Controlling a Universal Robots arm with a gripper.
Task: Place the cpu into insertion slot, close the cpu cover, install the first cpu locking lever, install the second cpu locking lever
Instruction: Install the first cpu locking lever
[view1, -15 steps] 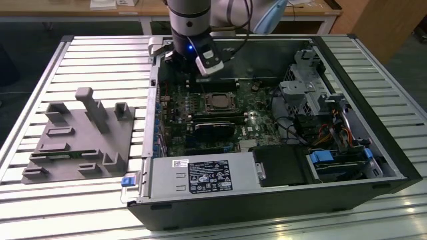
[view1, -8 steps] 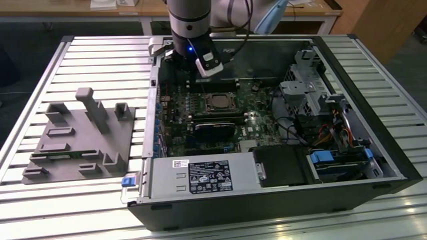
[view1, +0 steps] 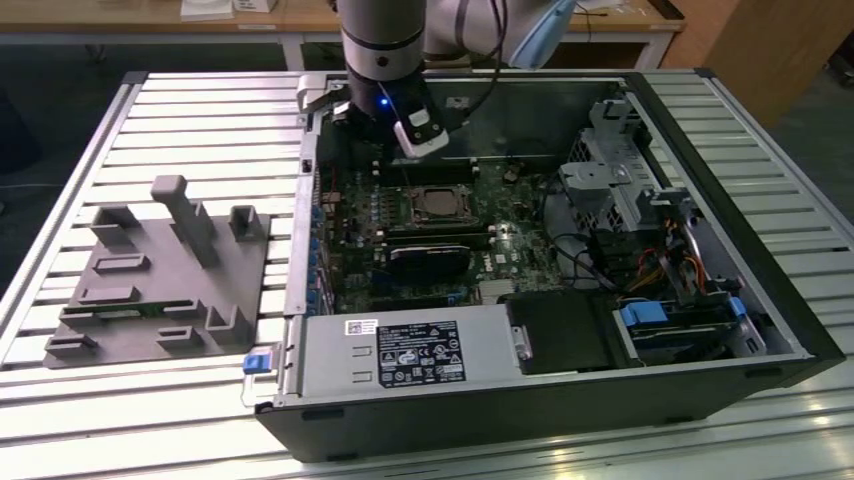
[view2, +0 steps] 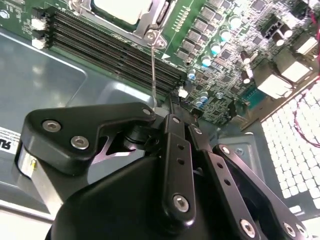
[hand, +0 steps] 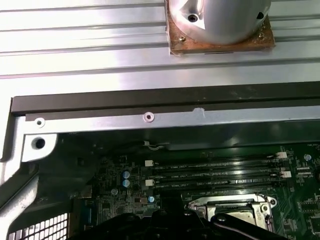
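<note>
"Exterior view first: where is the insertion slot (view1: 438, 205)?"

"Mid-board, inside the open case (view1: 727, 190) lying on the slatted tabletop (view1: 200, 110). The arm (view1: 387, 50) comes down at the slot's 12 o'clock."

"And the cpu (view2: 122, 7)?"

"Seated in the slot. In the second wrist view its pale face shows through the metal cover (view2: 156, 15), which looks to lie flat around it."

"What is the gripper (view2: 172, 107) at?"

"It is nearest a thin wire locking lever (view2: 153, 70). The lever's long axis runs from the cover's corner, across the memory slots (view2: 110, 42), straight toward the gripper. That puts slot to gripper on the exterior view's 6-to-12 line. The lever's free end reaches the gripper's tip. Whether it is touching or just beside, I cannot tell."

"Gripper open or closed?"

"Closed. I'd judge the lever not yet latched, since it rises clear of the board."

"Anything else about?"

"A grey fixture block (view1: 160, 270) sits at the case's 9 o'clock, close beside it. The white-labelled power supply (view1: 400, 355) is at the slot's 6 o'clock."
</note>
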